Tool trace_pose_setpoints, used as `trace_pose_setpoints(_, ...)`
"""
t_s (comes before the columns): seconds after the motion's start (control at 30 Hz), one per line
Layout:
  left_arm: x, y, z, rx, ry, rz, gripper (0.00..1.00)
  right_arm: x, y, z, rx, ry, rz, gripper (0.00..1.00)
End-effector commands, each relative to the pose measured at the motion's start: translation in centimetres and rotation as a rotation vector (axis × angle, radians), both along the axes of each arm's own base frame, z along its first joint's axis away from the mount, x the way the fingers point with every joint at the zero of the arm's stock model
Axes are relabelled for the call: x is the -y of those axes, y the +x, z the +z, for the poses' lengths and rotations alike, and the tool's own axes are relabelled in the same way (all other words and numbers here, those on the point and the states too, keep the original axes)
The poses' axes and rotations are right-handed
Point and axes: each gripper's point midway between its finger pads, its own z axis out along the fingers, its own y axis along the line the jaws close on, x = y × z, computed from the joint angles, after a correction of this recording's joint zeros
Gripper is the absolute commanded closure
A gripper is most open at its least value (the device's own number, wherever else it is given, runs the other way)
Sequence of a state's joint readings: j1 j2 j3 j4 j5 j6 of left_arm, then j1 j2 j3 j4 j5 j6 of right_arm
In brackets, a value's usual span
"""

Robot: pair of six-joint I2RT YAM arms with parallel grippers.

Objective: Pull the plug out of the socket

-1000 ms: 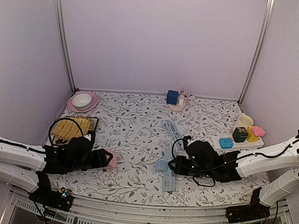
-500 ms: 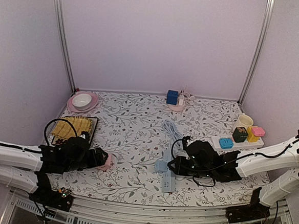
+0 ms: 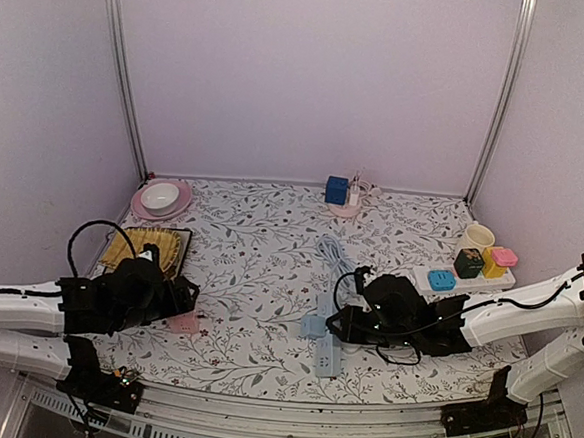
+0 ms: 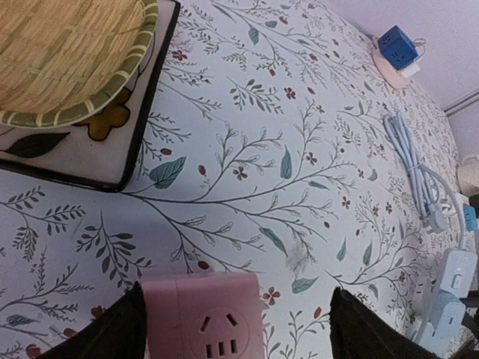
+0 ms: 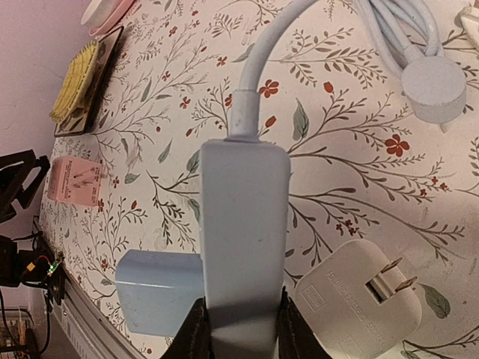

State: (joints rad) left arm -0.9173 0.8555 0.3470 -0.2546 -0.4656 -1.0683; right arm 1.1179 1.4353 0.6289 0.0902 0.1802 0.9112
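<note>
Done: the pink plug cube (image 4: 200, 314) lies loose on the table at the near left, well apart from the power strip (image 5: 243, 224). I judge the pull itself finished.
Left to do: little, I think, beyond drawing my left gripper (image 4: 233, 333) clear. A light-blue block (image 5: 159, 290) touches the strip's left side, and I cannot tell whether it is plugged in.
Left gripper: fingers spread wide, one on each side of the pink cube, not pinching it.
Right gripper (image 5: 243, 329): fingers closed around the middle of the strip, holding it at near centre.
White adapter (image 5: 358, 303): lies flat just right of the strip, prongs bare.
Black tray (image 4: 146, 112): on the left, holding a woven dish (image 4: 67, 52); nothing shows in the dish.
Pink plate (image 3: 180, 206): far left, carrying a white bowl (image 3: 159, 197) that looks bare inside.
Cream cup (image 3: 477, 237): at the right, inside hidden from me.
Small pink dish (image 3: 345, 211): far centre, bearing a blue cube (image 3: 335, 190) and a white charger (image 3: 354, 195).
</note>
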Motion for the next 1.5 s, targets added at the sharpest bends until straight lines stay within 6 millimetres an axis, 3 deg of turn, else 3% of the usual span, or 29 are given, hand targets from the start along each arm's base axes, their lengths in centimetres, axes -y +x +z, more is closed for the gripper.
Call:
trace_pose_setpoints(0.0, 2.2, 0.3, 2.6, 0.049, 0.027, -0.078, 0.16, -1.6, 0.5, 2.5, 0.061, 0.079, 0.026, 0.97)
trace_pose_setpoints(0.23, 9.8, -1.0, 4.6, 0.065, -0.037, -0.263, 0.16, -2.5, 0.2, 3.2, 0.087, 0.076, 0.047, 0.97)
trace_pose_setpoints(0.43, 17.2, -3.1, 3.2, 0.005, -0.118, -0.433, 0.18, -3.3, -0.2, 3.9, 0.121, 0.047, 0.051, 0.97)
trace_pose_setpoints(0.6, 21.2, -4.1, 2.6, -0.021, -0.166, -0.514, 0.2, -3.9, -0.2, 4.5, 0.144, 0.026, 0.048, 0.97)
trace_pose_setpoints(0.7, 22.3, -4.4, 2.8, -0.02, -0.214, -0.535, 0.2, -4.3, -0.2, 4.5, 0.144, 0.018, 0.053, 0.97)
trace_pose_setpoints(1.07, 23.2, -4.8, 2.8, -0.02, -0.251, -0.556, 0.27, -5.5, -0.5, 5.3, 0.156, 0.027, 0.075, 0.97)
trace_pose_setpoints(1.33, 24.3, -5.1, 2.1, -0.041, -0.274, -0.582, 0.48, -6.2, -0.7, 5.6, 0.168, 0.025, 0.088, 0.97)
trace_pose_setpoints(1.47, 24.5, -5.2, 2.0, -0.043, -0.291, -0.589, 0.67, -6.1, -0.7, 5.1, 0.168, 0.012, 0.084, 0.97)
